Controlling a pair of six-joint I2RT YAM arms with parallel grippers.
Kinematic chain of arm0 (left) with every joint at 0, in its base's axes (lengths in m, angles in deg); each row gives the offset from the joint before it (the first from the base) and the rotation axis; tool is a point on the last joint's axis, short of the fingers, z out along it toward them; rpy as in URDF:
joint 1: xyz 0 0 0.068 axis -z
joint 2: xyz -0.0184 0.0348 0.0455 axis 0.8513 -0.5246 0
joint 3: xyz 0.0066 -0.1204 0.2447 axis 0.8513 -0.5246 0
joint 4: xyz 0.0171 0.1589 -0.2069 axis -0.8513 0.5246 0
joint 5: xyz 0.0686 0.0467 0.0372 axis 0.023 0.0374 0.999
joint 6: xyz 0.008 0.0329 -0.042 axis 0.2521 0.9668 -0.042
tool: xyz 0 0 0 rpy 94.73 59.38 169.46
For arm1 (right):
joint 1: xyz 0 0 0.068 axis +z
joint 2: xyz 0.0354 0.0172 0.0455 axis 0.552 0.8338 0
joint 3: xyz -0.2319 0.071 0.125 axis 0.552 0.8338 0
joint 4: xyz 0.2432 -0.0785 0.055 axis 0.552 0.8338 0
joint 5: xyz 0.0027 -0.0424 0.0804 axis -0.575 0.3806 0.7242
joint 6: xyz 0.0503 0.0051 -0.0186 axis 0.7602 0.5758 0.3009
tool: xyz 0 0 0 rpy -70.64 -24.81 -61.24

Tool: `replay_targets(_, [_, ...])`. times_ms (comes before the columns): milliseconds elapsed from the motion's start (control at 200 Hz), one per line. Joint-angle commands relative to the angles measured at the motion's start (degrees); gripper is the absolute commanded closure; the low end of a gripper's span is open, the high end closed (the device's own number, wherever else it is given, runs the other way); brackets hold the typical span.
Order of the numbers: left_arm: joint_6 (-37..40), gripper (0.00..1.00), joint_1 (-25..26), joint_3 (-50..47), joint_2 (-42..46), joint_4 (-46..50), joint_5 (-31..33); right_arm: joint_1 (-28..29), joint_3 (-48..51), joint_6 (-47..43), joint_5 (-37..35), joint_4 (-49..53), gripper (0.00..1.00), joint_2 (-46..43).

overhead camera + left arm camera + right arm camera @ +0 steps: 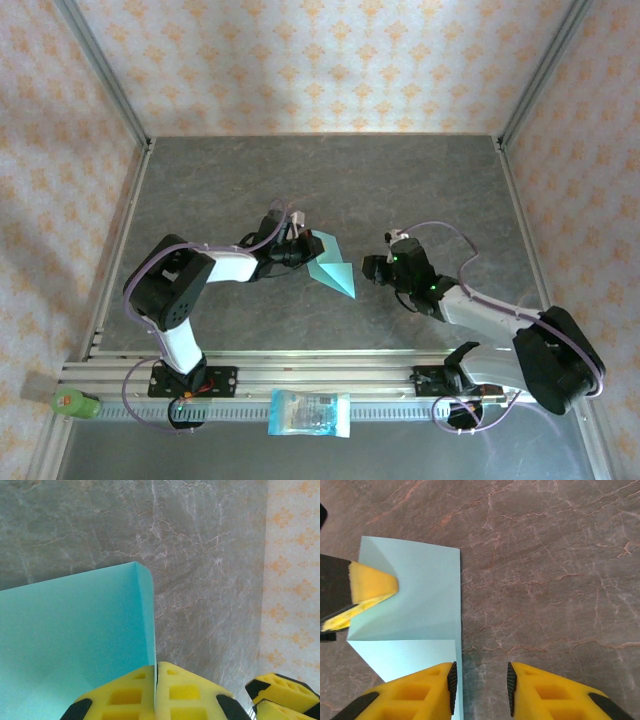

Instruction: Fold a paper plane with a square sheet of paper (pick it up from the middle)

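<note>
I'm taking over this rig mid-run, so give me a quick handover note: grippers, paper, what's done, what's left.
Grippers: the left gripper is shut on one edge of the sheet of paper. The right gripper is open at the opposite edge and holds nothing.
Paper: mid-table, between the two grippers, with its pointed end toward the arms.
Done: first folds, with creases visible.
Left: the remaining folds, down to a narrow dart with wings.

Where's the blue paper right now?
In the top view, the folded teal paper is mid-table between both arms, pinched in the jaws of the left gripper.
</note>
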State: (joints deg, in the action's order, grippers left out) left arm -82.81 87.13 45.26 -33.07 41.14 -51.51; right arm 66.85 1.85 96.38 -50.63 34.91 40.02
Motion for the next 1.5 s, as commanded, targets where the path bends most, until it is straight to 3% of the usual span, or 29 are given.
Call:
replay_targets(0, [4.42, 0.98, 0.41, 2.7, -0.92, 4.8, -0.89, -0.56, -2.17, -2.29, 1.86, 0.08, 0.67, 0.89])
replay_targets(230, [6.83, 0.97, 0.4, 5.69, -2.54, 7.43, -3.25, 0.34, -2.48, -2.85, 10.15, -2.02, 0.67, 3.69])
replay_targets(530, [12.72, 0.98, 0.41, 10.66, -4.36, 16.32, -3.38, 8.74, -2.89, -9.43, -3.27, 0.83, 0.68, 2.65])
replay_targets(741, [9.2, 0.95, 0.49, 9.66, -3.32, 13.37, -3.74, 14.93, -2.9, -13.79, -12.81, 0.44, 0.68, 4.61])
replay_targets(911, [7.37, 0.82, 0.49, 8.64, -3.14, 11.33, -4.67, 21.06, -1.67, -16.09, -18.34, -1.75, 0.67, 6.36])
replay_targets(1141, [6.17, 0.79, 0.58, 7.55, -1.46, 9.65, -5.09, 27.41, -1.83, -18.19, -27.21, -3.99, 0.63, 10.01])
replay_targets(1256, [6.1, 0.79, 0.62, 7.46, -1.12, 9.43, -5.38, 28.35, -2.94, -17.97, -31.9, -3.93, 0.63, 12.95])
replay_targets(1496, [5.39, 0.8, 0.66, 6.35, -0.42, 7.58, -6.41, 28.8, -4.95, -18.75, -34.76, -4.02, 0.64, 17.48])
